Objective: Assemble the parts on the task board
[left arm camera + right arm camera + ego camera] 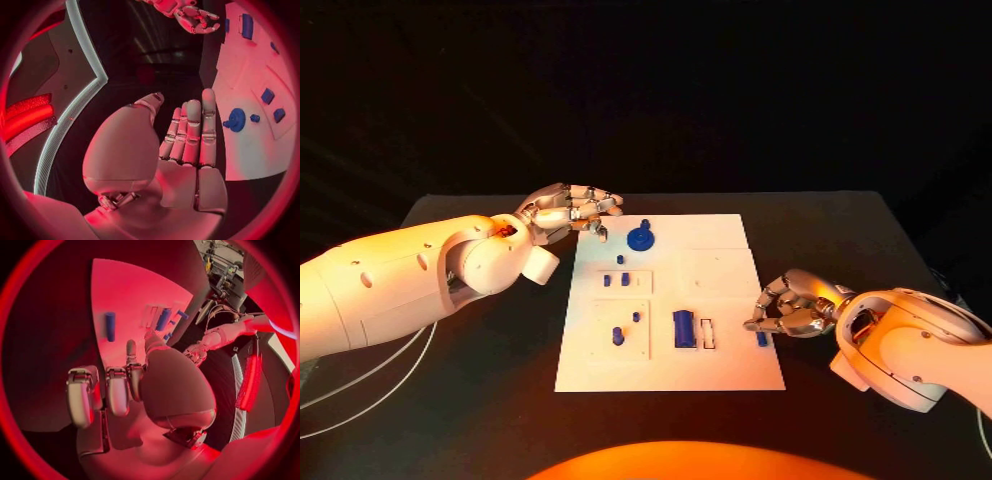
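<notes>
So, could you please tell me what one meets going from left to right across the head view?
Left hand → round blue part → tall blue block → small blue part → right hand.

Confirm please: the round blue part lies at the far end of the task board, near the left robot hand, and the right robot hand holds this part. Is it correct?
One point is wrong: the right robot hand does not hold the round blue part. The head view shows it at the near right edge of the task board, well away from that part. The part does lie at the far end, near the left robot hand.
</notes>
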Tool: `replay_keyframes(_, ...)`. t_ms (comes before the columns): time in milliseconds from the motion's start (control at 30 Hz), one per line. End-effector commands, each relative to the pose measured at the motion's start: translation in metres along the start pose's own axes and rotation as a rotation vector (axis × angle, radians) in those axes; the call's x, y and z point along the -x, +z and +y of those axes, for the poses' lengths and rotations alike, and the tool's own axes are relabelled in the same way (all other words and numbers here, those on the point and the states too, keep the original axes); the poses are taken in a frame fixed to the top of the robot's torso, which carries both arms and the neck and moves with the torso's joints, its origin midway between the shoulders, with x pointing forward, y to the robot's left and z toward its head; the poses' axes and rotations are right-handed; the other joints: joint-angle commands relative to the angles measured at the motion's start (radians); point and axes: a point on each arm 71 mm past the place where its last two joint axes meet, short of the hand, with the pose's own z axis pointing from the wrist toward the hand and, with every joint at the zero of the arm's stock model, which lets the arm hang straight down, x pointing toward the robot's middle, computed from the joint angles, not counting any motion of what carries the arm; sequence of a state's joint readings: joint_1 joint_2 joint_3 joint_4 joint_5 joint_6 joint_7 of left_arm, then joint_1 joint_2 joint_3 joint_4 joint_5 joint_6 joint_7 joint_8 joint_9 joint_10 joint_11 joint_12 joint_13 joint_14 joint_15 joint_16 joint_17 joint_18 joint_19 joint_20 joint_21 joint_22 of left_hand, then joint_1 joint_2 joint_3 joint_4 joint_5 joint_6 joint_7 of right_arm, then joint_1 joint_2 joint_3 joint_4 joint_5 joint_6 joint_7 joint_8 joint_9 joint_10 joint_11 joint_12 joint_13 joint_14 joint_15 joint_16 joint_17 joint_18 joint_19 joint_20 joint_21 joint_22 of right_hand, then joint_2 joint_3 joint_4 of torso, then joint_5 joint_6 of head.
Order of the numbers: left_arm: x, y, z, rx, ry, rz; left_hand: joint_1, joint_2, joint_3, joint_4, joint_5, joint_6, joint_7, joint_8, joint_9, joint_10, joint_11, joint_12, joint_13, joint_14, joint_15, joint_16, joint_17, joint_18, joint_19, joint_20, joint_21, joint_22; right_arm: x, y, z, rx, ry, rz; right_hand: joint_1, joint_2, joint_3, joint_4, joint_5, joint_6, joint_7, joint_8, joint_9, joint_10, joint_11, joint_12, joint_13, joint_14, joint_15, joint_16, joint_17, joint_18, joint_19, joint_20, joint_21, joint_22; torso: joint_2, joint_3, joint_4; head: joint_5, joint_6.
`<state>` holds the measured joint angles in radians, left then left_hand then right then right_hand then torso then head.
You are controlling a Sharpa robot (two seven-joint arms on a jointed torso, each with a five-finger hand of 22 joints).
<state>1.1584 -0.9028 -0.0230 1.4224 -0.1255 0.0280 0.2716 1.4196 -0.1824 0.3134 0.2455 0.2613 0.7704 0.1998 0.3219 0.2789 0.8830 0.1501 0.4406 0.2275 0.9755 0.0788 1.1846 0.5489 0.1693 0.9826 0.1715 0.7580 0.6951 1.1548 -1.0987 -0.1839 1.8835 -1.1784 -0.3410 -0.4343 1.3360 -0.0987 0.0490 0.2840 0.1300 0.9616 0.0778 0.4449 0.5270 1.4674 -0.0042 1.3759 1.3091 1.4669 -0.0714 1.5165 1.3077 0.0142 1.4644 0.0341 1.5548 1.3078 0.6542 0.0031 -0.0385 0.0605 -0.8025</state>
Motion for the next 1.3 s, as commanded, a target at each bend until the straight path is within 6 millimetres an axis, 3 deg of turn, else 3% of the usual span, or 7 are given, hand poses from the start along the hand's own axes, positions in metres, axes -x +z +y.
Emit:
replay_keyframes(33, -0.002, 0.001, -0.001, -0.013, -0.010, 0.014, 0.008, 0.003, -0.002, 0.006, -0.001, 0.005, 0.017, 0.004, -0.001, -0.007, 0.000, 0.003, 0.000, -0.008, 0.001, 0.004, -0.001, 0.014, 0.001, 0.001, -0.006, -0.001, 0.004, 0.000, -0.002, 0.011, -0.140, -0.042, -0.006, -0.017, 0.002, 0.004, -0.012, -0.003, 0.004, -0.008, -0.003, 0.001, 0.009, -0.006, 0.138, 0.082, 0.009, -0.003, 0.151, -0.010, 0.100, 0.009, -0.002, 0.257, 0.000, 0.0012, -0.0005, -0.005, 0.000)
replay_keyframes(533, -0.002, 0.000, -0.001, -0.012, -0.010, 0.016, 0.008, 0.003, -0.002, 0.006, -0.001, 0.005, 0.017, 0.004, -0.001, -0.007, 0.000, 0.003, 0.000, -0.008, 0.001, 0.004, -0.001, 0.014, 0.001, 0.001, -0.006, -0.001, -0.003, 0.004, -0.014, -0.046, -0.242, -0.030, -0.058, -0.038, 0.003, 0.008, -0.038, 0.026, -0.002, 0.001, -0.002, 0.005, 0.005, -0.002, 0.141, 0.082, 0.008, -0.003, 0.152, -0.011, 0.102, 0.011, 0.003, 0.259, 0.000, -0.0006, 0.0009, -0.007, -0.005)
replay_keyframes(933, -0.001, -0.001, -0.001, -0.010, -0.010, 0.013, 0.008, 0.003, -0.002, 0.006, -0.001, 0.005, 0.017, 0.004, -0.001, -0.007, 0.000, 0.003, 0.000, -0.008, 0.001, 0.004, -0.001, 0.014, 0.001, 0.001, -0.006, -0.001, -0.014, 0.011, -0.015, -0.058, -0.277, -0.003, -0.090, -0.047, 0.003, 0.010, -0.058, 0.030, -0.005, 0.007, 0.002, 0.003, 0.003, -0.007, 0.138, 0.081, 0.005, -0.006, 0.147, -0.010, 0.100, 0.009, -0.002, 0.257, 0.000, 0.0002, 0.0007, -0.004, -0.007)
replay_keyframes(1100, -0.001, -0.001, -0.001, -0.009, -0.010, 0.014, 0.008, 0.003, -0.002, 0.006, -0.001, 0.005, 0.017, 0.004, -0.001, -0.007, 0.000, 0.003, 0.000, -0.008, 0.001, 0.004, -0.001, 0.014, 0.001, 0.001, -0.006, -0.001, -0.020, 0.014, -0.011, -0.049, -0.267, 0.003, -0.093, -0.046, 0.004, 0.010, -0.058, 0.031, -0.006, 0.008, 0.002, 0.004, 0.002, -0.005, 0.139, 0.081, 0.005, -0.005, 0.148, -0.010, 0.101, 0.008, 0.000, 0.257, 0.001, 0.0008, 0.0006, -0.003, -0.009)
replay_keyframes(1300, 0.000, -0.001, -0.001, -0.008, -0.010, 0.013, 0.008, 0.003, -0.002, 0.006, -0.001, 0.005, 0.017, 0.004, -0.001, -0.007, 0.000, 0.003, 0.000, -0.008, 0.001, 0.004, -0.001, 0.014, 0.001, 0.001, -0.006, -0.001, -0.025, 0.017, -0.008, -0.045, -0.263, 0.015, -0.047, -0.019, 0.046, -0.004, -0.052, 0.032, -0.012, 0.014, 0.006, 0.007, -0.004, -0.001, 0.142, 0.082, 0.000, -0.004, 0.151, -0.011, 0.102, 0.004, 0.003, 0.259, 0.000, 0.0004, 0.0014, -0.003, -0.009)
